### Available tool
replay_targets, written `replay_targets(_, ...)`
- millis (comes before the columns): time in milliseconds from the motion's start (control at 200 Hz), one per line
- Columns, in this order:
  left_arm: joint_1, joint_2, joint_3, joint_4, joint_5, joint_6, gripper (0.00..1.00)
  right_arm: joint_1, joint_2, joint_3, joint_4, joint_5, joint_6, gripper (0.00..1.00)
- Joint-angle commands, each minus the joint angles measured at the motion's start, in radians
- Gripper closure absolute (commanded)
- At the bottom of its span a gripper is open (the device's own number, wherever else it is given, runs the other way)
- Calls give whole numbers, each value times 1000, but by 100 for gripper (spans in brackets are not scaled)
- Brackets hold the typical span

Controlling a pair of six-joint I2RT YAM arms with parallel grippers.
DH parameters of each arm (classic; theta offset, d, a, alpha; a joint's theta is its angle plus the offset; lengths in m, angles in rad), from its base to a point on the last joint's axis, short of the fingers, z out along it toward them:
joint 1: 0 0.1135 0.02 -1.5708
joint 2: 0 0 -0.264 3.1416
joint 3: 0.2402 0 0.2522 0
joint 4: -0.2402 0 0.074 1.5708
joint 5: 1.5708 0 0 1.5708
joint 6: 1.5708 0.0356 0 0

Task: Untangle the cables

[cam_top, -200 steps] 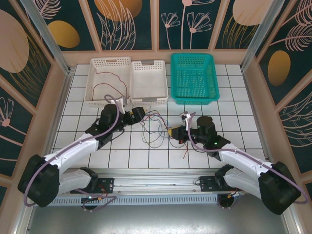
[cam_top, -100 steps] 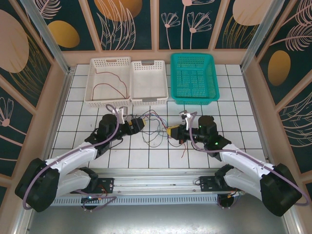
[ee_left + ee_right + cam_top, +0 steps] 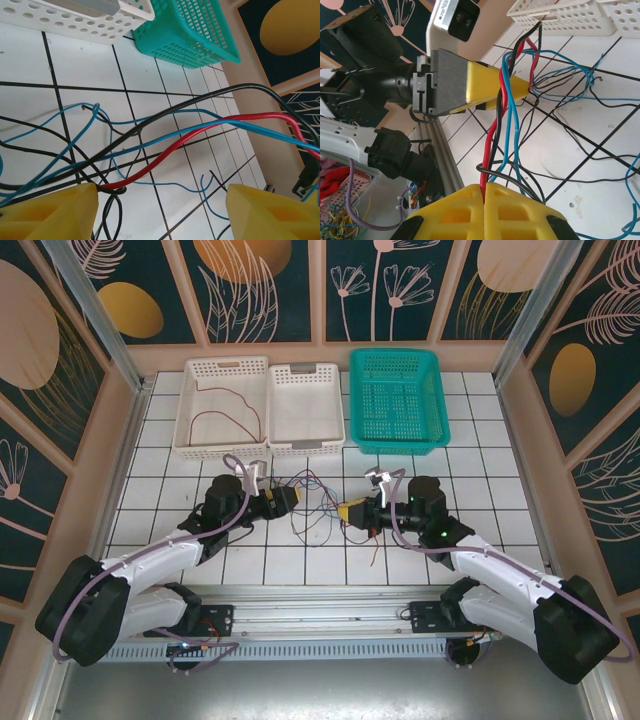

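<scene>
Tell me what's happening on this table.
Two robot arms are working on a tangle of thin red, black and blue cables on the white tiled table. The right gripper is shut on several strands; the left gripper is open, with strands running between its fingers. One red cable lies apart in a white basket.

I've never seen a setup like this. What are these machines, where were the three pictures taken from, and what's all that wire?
Two robot arms sit at a tiled table. One picture looks down from above; the other two come from cameras on each wrist, so the yellow wedges are fingers. The right gripper is pinched shut on red, black and blue cables; the left gripper is open, cables running between its fingers. Two white baskets and a teal basket stand behind.
</scene>
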Motion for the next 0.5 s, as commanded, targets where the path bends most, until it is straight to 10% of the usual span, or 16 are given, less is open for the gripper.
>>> replay_targets(0, -5, -6, 7, -20, -14, 65, 32, 2, -8, 43, 50, -57, 6, 100)
replay_targets(490, -5, -86, 24, -136, -125, 163, 27, -3, -5, 39, 45, -77, 1, 100)
